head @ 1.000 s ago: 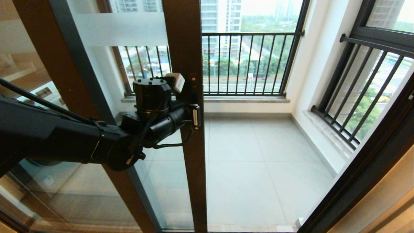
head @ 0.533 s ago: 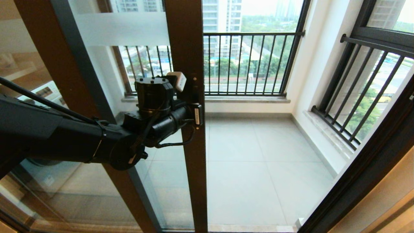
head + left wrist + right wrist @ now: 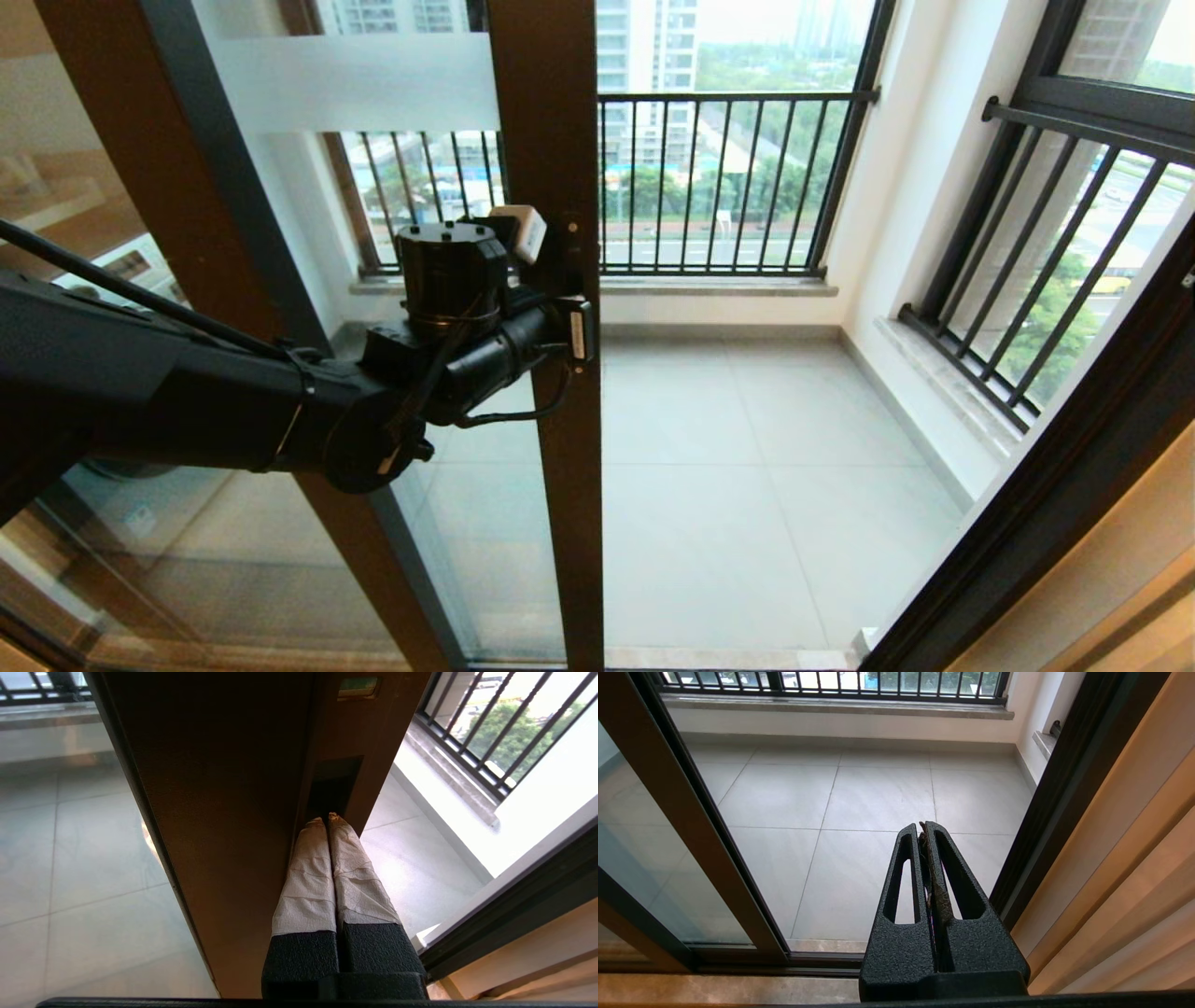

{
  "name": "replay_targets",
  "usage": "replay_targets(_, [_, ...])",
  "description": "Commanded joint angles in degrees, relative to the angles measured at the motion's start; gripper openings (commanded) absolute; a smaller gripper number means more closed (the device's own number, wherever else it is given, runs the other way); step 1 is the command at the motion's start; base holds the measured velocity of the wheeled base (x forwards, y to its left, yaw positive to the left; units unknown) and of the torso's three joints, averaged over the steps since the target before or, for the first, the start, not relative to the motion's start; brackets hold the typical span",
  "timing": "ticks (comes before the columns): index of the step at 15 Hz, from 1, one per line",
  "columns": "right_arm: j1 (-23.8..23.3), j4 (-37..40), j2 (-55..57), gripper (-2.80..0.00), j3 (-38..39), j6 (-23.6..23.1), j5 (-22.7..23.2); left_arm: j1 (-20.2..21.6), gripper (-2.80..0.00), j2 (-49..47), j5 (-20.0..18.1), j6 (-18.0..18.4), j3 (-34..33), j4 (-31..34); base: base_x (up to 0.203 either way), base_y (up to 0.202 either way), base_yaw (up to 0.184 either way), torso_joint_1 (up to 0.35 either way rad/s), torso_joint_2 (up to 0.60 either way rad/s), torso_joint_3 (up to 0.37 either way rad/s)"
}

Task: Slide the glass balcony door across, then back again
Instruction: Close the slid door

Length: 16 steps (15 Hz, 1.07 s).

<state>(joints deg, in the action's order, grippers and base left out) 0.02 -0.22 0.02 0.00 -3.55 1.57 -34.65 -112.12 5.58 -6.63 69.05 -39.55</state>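
Sliding a little to the right since a moment ago, the glass balcony door [image 3: 546,448] has carried its brown edge post further across the opening, and the left arm has gone along with it. The left gripper [image 3: 328,817] has its two paper-wrapped fingers [image 3: 308,877] pressed flat together, holding nothing, with their tips poked into the small black handle slot [image 3: 334,781] on the post. The door stands about halfway across the doorway, with grey balcony tiles [image 3: 747,485] showing to its right. It is clear glass in a dark brown frame, with a frosted white band [image 3: 355,84] near the top. The right gripper [image 3: 924,828] hangs low by the doorway, fingers closed and empty.
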Motion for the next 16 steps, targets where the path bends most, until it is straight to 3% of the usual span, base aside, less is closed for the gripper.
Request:
replay_targets(1, [0.06,-0.04,-0.02,-2.8,0.0,-0.06,0.01,-0.29,-2.8,-0.29,0.13,-0.05,0.08,0.08,0.0,0.0,0.0,0.0,0.0,0.0])
replay_targets(16, [-0.01,-0.04,-0.02,-2.8,0.0,-0.06,0.02,-5.29,-2.8,-1.8,0.48,-0.05,1.54,-0.23,0.0,0.0,0.0,0.0,0.0,0.0])
